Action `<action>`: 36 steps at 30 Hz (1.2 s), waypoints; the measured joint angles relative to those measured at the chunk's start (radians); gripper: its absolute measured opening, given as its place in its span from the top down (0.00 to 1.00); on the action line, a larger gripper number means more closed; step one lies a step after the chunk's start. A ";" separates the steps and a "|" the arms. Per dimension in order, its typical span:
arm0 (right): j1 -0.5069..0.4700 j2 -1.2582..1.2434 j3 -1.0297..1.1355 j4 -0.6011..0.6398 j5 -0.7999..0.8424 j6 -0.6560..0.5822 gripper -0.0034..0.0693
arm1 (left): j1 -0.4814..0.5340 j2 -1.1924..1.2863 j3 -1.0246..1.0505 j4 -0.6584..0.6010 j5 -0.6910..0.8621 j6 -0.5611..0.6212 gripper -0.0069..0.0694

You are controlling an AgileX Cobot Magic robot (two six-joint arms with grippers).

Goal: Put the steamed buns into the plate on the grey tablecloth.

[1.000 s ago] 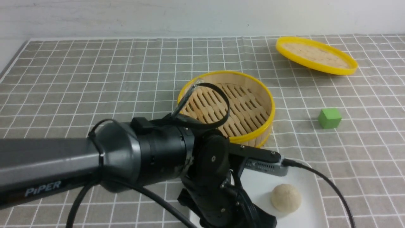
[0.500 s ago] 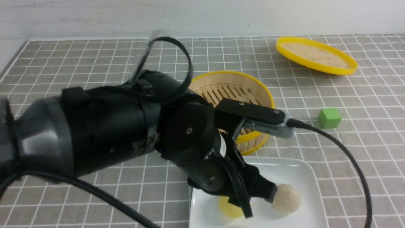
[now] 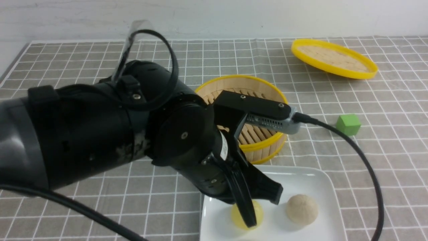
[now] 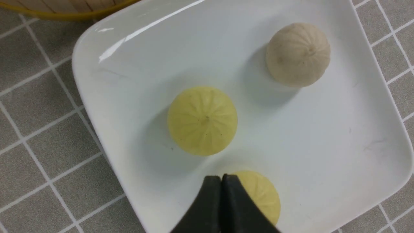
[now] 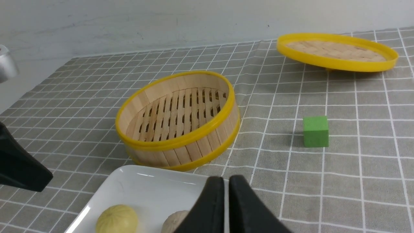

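My left arm reaches in from the left, low across the grey fabric tablecloth with thin white grid lines, and its wrist bends down over the glossy white square plate. The left gripper hangs above the plate with its black fingertips pressed together, and there is nothing between them.

All three steamed buns sit apart on the plate. A pale yellow pleated bun is near the middle and a beige-white pleated bun is towards one corner. A second pale yellow bun is half covered by my closed fingertips.

My right gripper is raised well above the table, with only a thin slit between its fingers, and it grips nothing. Its fingers hide part of the beige-white bun.

From the front, my left arm blocks the near left side of the round bamboo steamer basket with a yellow rim, and the bottom edge cuts off the plate. Only one yellow bun shows there, and a finger crosses it. My right arm is out of that view. The flat yellow-rimmed round lid and the small green cube lie in plain sight on the cloth.
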 joint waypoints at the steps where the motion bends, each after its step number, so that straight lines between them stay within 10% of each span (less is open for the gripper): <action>1: 0.000 0.000 0.000 0.000 0.000 0.000 0.89 | 0.000 0.000 0.000 0.000 0.000 0.000 0.91; 18: -0.005 -0.028 0.050 -0.003 -0.009 0.000 0.86 | 0.000 0.000 0.000 0.049 0.033 -0.015 0.91; 36: -0.430 -0.140 0.414 -0.004 -0.154 0.003 0.84 | 0.022 -0.113 -0.076 0.279 0.154 -0.015 0.90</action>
